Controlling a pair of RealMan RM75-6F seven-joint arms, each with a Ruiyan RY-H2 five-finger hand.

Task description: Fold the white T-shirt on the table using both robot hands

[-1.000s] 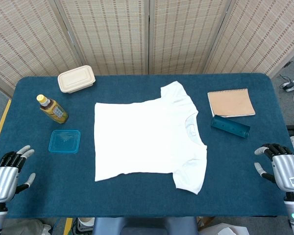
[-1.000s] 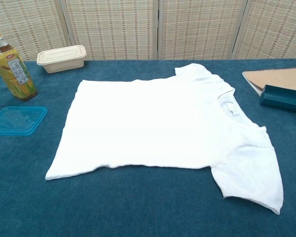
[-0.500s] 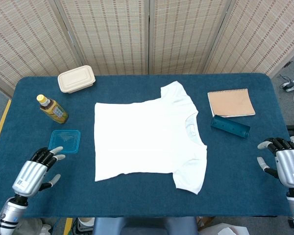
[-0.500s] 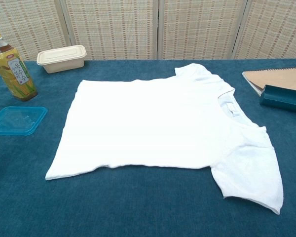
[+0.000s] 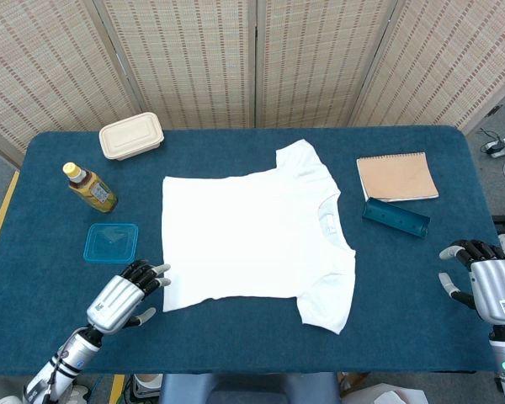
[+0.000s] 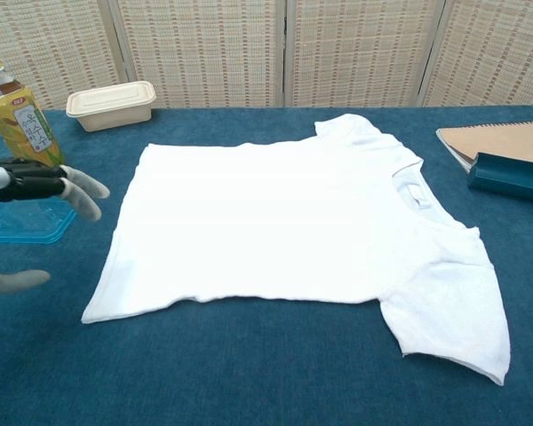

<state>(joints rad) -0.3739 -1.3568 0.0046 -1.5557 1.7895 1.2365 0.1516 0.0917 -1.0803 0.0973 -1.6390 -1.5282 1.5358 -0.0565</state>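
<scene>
White cotton, the T-shirt [image 5: 252, 238] lies flat and spread out in the middle of the blue-covered surface [image 5: 236, 337], its collar and 2 sleeves turned toward the right hand's side and its straight hem toward the left hand's side. The left hand [image 5: 122, 299] hovers just beside the near hem corner, fingers [image 6: 80, 191] apart and reaching toward the cloth, holding nothing; whether the fingertips touch the hem cannot be told from either view. The right hand [image 5: 484, 282] sits well apart from the shirt, out past its near sleeve at the surface's edge, fingers spread and empty; the chest view does not show it. Just beyond the left hand, on the side away from the shirt, lies a clear blue lid [image 5: 111, 242], flat on the surface. Farther from that hand stands a yellow-capped tea bottle [image 5: 90, 188], upright, and farther still a cream lidded food box [image 5: 131, 135] near the back edge. Ahead of the right hand, between it and the shirt's collar, a dark teal case [image 5: 396, 217] lies at a slant, touching or just overlapping the near corner of a tan spiral notebook [image 5: 396, 175]. Woven folding screens [image 5: 252, 59] stand behind the surface.
</scene>
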